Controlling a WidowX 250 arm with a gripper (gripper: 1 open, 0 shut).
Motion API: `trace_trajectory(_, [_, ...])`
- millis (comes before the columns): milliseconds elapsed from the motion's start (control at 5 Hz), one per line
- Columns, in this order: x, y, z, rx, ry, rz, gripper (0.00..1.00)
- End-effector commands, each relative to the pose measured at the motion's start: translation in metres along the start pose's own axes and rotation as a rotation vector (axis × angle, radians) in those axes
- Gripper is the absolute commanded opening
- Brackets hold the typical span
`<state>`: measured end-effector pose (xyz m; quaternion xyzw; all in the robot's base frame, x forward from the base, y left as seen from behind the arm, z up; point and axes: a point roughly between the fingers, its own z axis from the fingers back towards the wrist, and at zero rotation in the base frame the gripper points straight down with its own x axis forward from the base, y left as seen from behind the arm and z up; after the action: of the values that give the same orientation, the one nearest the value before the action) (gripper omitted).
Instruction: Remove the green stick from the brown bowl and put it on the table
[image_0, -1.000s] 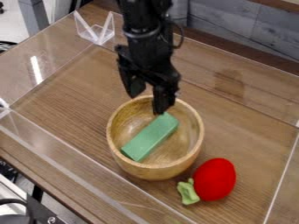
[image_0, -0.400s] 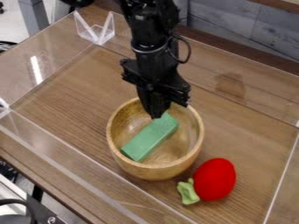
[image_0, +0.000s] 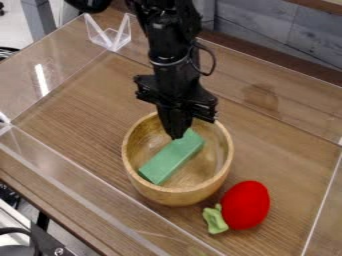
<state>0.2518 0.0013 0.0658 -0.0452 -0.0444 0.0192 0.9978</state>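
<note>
Red toy (image_0: 245, 204): nearest the camera, on the bench just right of the brown bowl, a small green leafy piece (image_0: 214, 219) at its lower left; in the same spot as a second ago.
Brown bowl (image_0: 150, 184): stands on the wooden bench (image_0: 80, 110), unmoved since the earlier frames.
Green stick (image_0: 170, 158): lies inside the brown bowl, tilted, its lower end toward the near left of the bowl's floor and its upper end leaning toward the far right rim; same lie as before, not lifted.
Claw (image_0: 178, 133): points straight down into the far side of the brown bowl, its tips at the stick's upper end. Earlier its two fingers stood spread apart above the stick; they are now pressed together into one narrow point. Whether the stick's end is actually pinched between them cannot be told from this view.
Arm (image_0: 170, 45): black, rising from the claw beyond the brown bowl; its wrist looks turned a little compared with a second ago.
Clear walls (image_0: 40, 150): a see-through enclosure rings the bench around the brown bowl.
Clear stand (image_0: 110, 33): farthest back, left of the arm, well apart from the brown bowl.
</note>
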Motion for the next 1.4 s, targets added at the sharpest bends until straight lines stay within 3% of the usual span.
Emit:
trace_trajectory(0, [0.0, 0.006, -0.007, -0.008, -0.011, -0.021, 0.0])
trace_trajectory(200, [-0.002, 0.009, -0.016, -0.013, 0.0, -0.055, 0.0])
trace_trajectory(400, [0.0, -0.006, -0.029, -0.016, 0.02, -0.137, 1.0])
trace_trajectory(600, [0.0, -0.019, -0.042, -0.023, 0.036, -0.202, 1.0])
trace_trajectory(800, [0.0, -0.011, -0.045, -0.022, 0.051, -0.238, 0.0])
trace_trajectory(1200, [0.009, -0.009, -0.045, -0.032, 0.064, -0.32, 0.0])
